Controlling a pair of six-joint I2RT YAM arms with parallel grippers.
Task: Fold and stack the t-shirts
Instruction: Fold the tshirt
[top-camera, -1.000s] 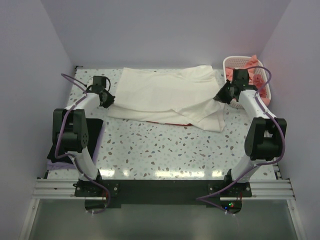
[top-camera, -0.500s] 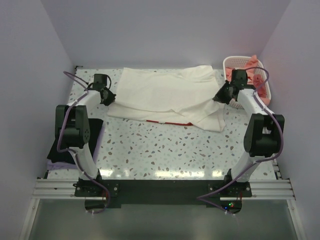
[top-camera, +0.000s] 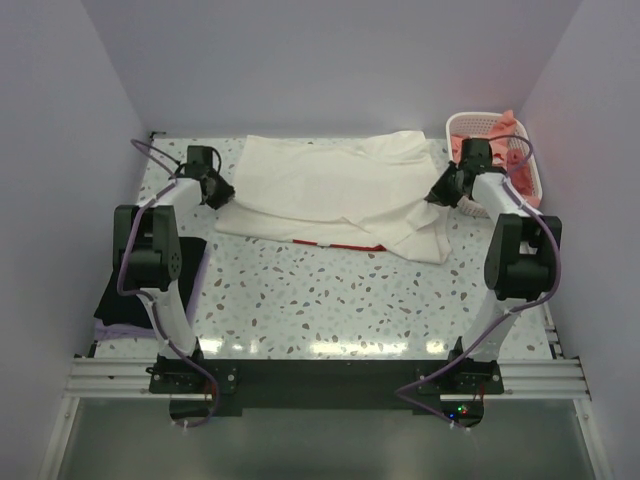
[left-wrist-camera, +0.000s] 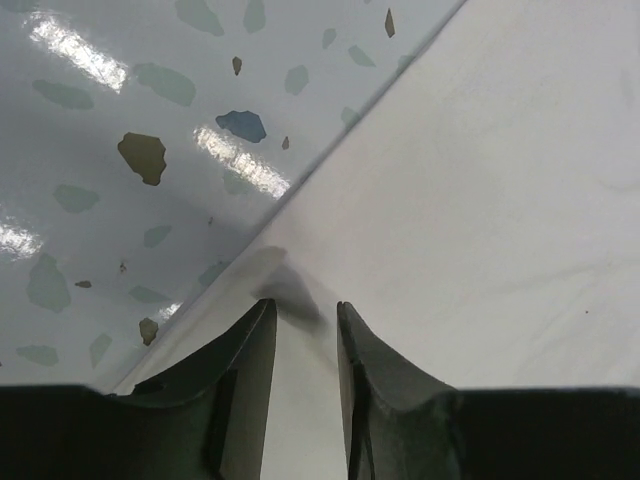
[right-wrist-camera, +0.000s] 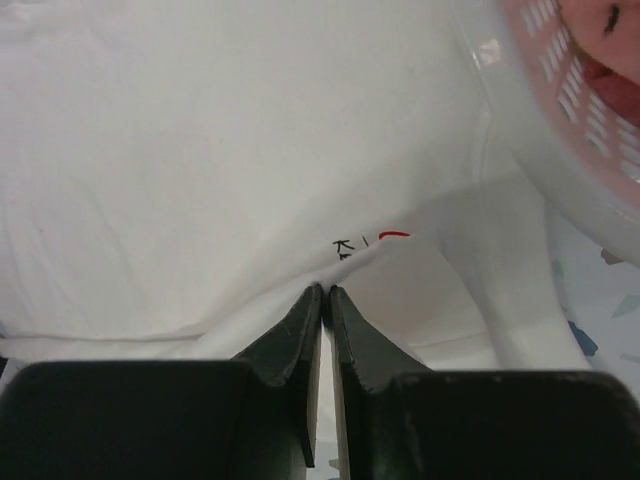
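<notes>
Cream-white t-shirt (top-camera: 320, 190), where does it lie?

Spread flat on the speckled table (top-camera: 330, 290), toward 12 o'clock in the overhead view. A folded flap hangs toward 5 o'clock, and a thin red strip of print shows under the near edge

And the left gripper (top-camera: 218, 190)?

At the shirt's 9 o'clock edge. In its wrist view the two fingers (left-wrist-camera: 245, 370) are drawn in to a narrow gap, and the hem runs past the outside of the left one, so cloth a little in from the edge shows between them

The right gripper (top-camera: 438, 194)?

At the 3 o'clock edge, low on the cloth. Its fingers (right-wrist-camera: 300, 340) are all but touching, with a thin ridge of the shirt nipped between the tips. Small black and red marks of the print sit just beyond them, at 12 o'clock

What's beside it?

White lattice basket (top-camera: 472, 119), in the table's 2 o'clock corner, just beside the right gripper. It has salmon-pink cloth (top-camera: 507, 123) heaped inside, rising above the rim. The shirt's right edge lies close to the basket wall; touching or not, I cannot tell
</notes>
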